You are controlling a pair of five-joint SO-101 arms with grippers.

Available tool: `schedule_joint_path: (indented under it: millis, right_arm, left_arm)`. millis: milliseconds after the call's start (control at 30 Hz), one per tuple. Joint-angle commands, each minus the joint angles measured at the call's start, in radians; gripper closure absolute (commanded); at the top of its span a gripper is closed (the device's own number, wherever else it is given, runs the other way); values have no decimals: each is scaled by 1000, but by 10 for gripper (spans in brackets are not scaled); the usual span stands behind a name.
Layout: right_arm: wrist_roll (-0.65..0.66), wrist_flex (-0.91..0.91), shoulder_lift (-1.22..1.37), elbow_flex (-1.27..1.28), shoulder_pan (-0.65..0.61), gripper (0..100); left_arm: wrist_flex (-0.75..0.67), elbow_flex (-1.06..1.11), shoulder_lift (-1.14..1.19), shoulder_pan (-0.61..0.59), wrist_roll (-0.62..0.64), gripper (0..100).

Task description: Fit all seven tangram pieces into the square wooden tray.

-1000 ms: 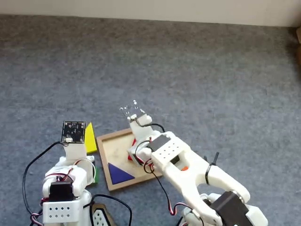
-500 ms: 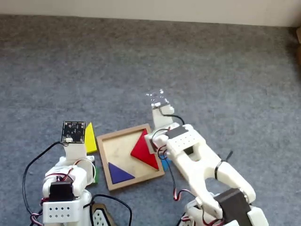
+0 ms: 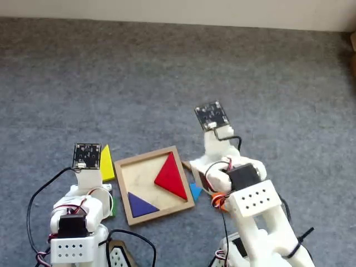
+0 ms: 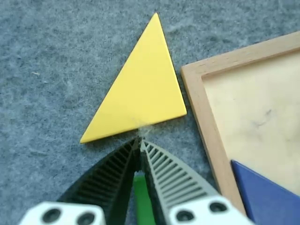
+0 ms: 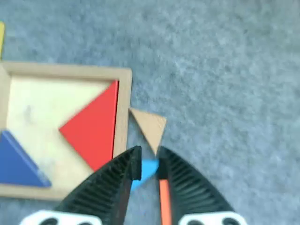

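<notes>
We see the wooden tray (image 3: 142, 157) on the carpet (image 3: 250, 72), holding a red triangle (image 3: 171, 177) along its right edge and a blue triangle (image 3: 141, 204) in its near-left corner. The left gripper (image 4: 139, 140) is clenched and empty. The right gripper (image 5: 148, 157) is slightly parted and empty.

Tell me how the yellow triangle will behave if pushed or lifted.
The yellow triangle looks flat and rigid, so it probably stays stiff and cannot roll. Lying flush on the fuzzy carpet, it likely drags when pushed and offers little edge to grip.
</notes>
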Motion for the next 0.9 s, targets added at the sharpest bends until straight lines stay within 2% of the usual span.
schedule_joint_path:
  millis: [0,300,467,600,733,867]
  right_arm:
    - [23,90,-28,25,12,827]
    - [25,-33,163,150,15,827]
    - [26,-96,277,153,87,827]
    - [94,-125,338,156,114,827]
    - [98,-119,360,156,114,830]
    - [100,-119,358,151,116,920]
  left_arm:
    - [6,21,-7,-12,-9,993]
    - [6,21,-7,-12,-9,993]
    - [6,21,-7,-12,-9,993]
    - [6,21,-7,-12,-9,993]
    - [6,21,-7,-12,-9,993]
    - [6,21,-7,-12,-9,993]
